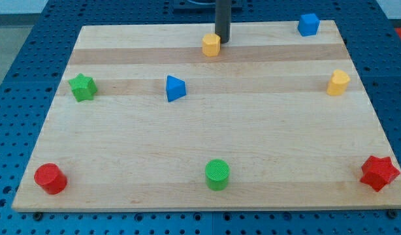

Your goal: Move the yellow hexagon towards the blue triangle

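The yellow hexagon (211, 45) sits near the view's top, a little right of centre on the wooden board (200, 150). My tip (223, 41) stands just to the hexagon's upper right, touching it or nearly so. The blue triangle (175, 88) lies lower and to the left of the hexagon, about a block's width of bare wood and more between them.
A blue cube (308, 24) is at the top right. A second yellow block (338, 83) is at the right edge. A green star (82, 87) is at the left, a red cylinder (50, 178) bottom left, a green cylinder (217, 174) bottom centre, a red star (379, 172) bottom right.
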You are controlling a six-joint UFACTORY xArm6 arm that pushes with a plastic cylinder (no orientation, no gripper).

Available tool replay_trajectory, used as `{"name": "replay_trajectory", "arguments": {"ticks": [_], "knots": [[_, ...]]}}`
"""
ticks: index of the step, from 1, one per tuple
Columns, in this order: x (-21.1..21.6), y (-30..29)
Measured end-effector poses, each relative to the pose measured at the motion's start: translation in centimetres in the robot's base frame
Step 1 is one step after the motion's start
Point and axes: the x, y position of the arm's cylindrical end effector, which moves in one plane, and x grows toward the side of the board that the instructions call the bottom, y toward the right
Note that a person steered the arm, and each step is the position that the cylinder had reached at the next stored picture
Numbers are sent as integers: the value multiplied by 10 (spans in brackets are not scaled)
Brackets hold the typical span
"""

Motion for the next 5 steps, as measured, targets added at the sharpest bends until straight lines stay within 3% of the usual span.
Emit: {"name": "replay_trajectory", "arguments": {"ticks": [2,5], "knots": [[12,-46],[90,-61]]}}
